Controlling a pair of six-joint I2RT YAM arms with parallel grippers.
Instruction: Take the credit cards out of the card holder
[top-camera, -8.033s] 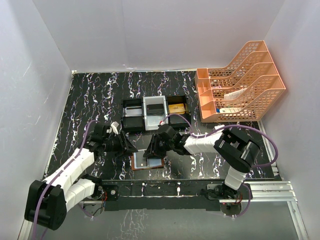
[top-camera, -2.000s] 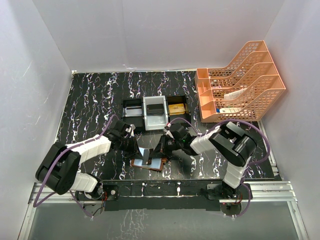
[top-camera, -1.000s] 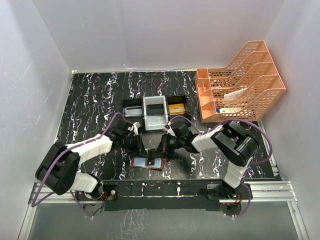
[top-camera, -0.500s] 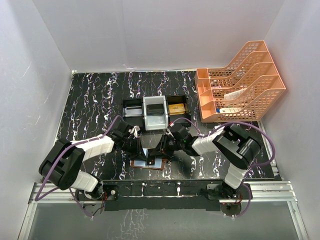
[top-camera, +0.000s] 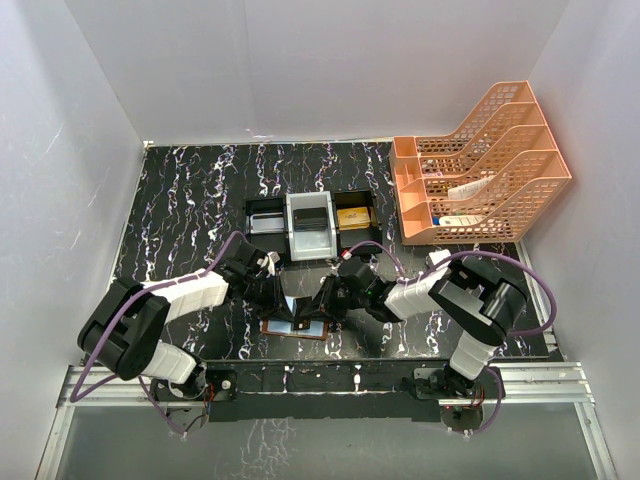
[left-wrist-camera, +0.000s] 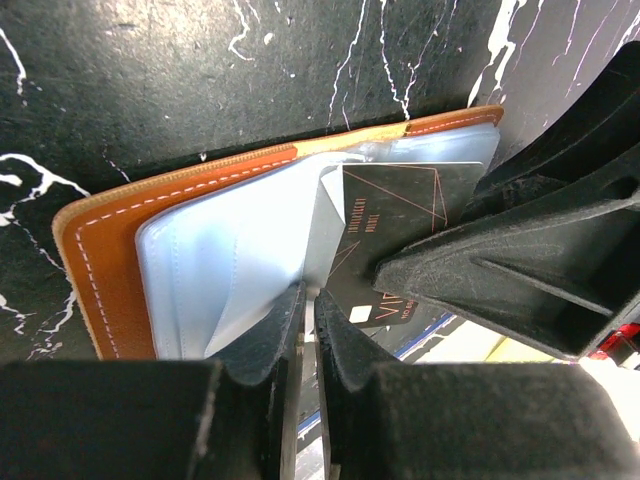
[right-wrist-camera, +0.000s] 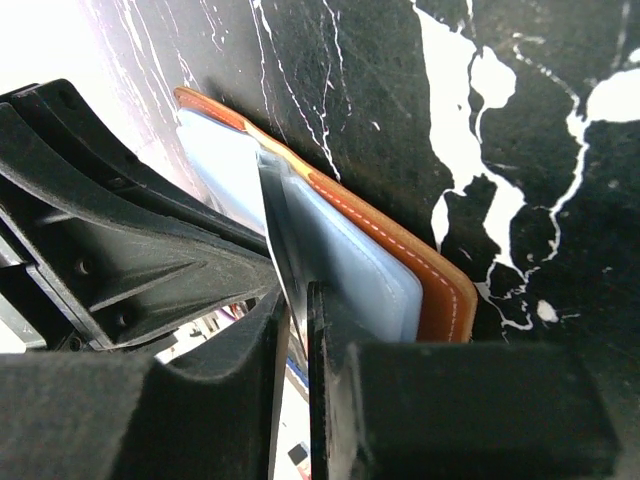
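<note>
light: bright, even | glare: blown-out white patches (wrist views) | focus: left claw (left-wrist-camera: 308, 300) base soft

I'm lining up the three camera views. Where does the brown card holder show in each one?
Top external: card holder low centre of the picture.
Left wrist: card holder across the middle, brown cover at left.
Right wrist: card holder centre-right, seen nearly edge-on.
Shared landmark: the black marbled table beneath it.

Stitched leather card holder (left-wrist-camera: 100, 250), glossy plastic pockets (left-wrist-camera: 220, 240)
</note>
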